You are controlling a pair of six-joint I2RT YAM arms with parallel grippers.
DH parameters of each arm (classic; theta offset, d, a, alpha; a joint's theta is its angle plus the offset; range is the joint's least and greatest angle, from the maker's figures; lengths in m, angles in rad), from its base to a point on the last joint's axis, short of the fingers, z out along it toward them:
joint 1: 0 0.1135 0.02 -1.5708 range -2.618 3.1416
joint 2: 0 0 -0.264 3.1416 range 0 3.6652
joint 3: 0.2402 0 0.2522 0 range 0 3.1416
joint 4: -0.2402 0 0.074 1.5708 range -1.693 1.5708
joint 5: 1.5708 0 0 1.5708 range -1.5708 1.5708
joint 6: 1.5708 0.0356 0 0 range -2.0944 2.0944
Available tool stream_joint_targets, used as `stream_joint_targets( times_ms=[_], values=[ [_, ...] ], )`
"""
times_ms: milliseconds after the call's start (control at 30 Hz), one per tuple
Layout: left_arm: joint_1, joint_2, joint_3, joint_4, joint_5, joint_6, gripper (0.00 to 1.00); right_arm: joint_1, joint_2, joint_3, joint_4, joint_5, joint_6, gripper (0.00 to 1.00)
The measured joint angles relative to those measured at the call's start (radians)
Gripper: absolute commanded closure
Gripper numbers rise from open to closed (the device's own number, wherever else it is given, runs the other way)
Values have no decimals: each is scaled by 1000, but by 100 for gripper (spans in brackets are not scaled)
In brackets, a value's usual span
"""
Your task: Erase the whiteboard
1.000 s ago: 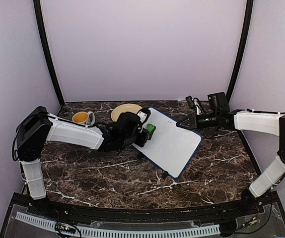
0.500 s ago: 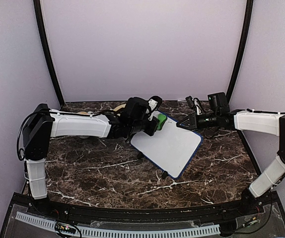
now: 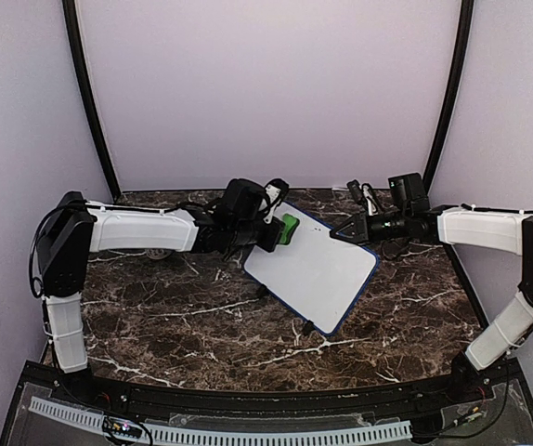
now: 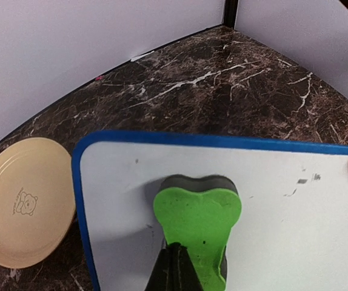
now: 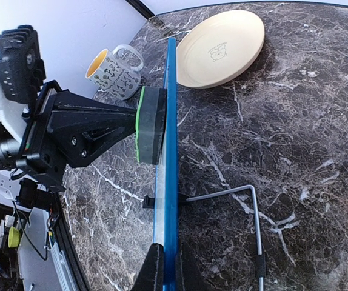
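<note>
Clamped green eraser (image 4: pixel 197 224) in left gripper (image 4: pixel 174 270), pinched whiteboard (image 4: pixel 283 230) edge in right gripper (image 5: pixel 165 267); mostly wiped, left a few specks (image 4: pixel 301 180).

plate (image 4: pixel 25 200) just beside whiteboard (image 4: pixel 295 236) edge

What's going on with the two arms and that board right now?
The left gripper holds a green eraser with its dark pad flat against the whiteboard, near the board's far left corner. The right gripper is clamped on the board's far edge, steadying it. The surface looks mostly white, with only a few small dark specks towards the right side. A yellow plate and a mug sit on the table beyond the board, untouched.
</note>
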State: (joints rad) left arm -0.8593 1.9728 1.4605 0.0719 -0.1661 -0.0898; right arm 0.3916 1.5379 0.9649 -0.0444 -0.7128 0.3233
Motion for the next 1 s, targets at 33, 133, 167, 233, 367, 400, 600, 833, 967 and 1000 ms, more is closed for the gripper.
stream_joint_targets(
  times_ms=[33,133,167,233,367,400,600,833,967,1000],
  values=[
    [7,-7,-18,0,-2,-5,100,0,1,0,0,0,0,100],
    [24,-25,-66,2,-6,-15,100,0,1,0,0,0,0,100],
    [27,-32,-87,4,-7,-18,100,0,1,0,0,0,0,100],
    [31,-45,-126,14,-6,-25,100,0,1,0,0,-1,0,100],
    [32,-80,-238,46,-4,-44,100,0,1,0,0,-2,-1,100],
    [32,-88,-265,54,-2,-50,100,0,1,0,0,-2,-1,100],
    [26,-106,-323,60,-2,-52,100,0,2,1,0,-7,-5,100],
    [8,-80,-217,2,-1,-18,100,0,5,4,-1,-8,-7,100],
    [-26,-49,-120,2,16,8,100,0,5,4,-1,-8,-8,100],
    [-37,-39,-98,3,21,11,100,0,5,4,-1,-8,-7,100]
  ],
)
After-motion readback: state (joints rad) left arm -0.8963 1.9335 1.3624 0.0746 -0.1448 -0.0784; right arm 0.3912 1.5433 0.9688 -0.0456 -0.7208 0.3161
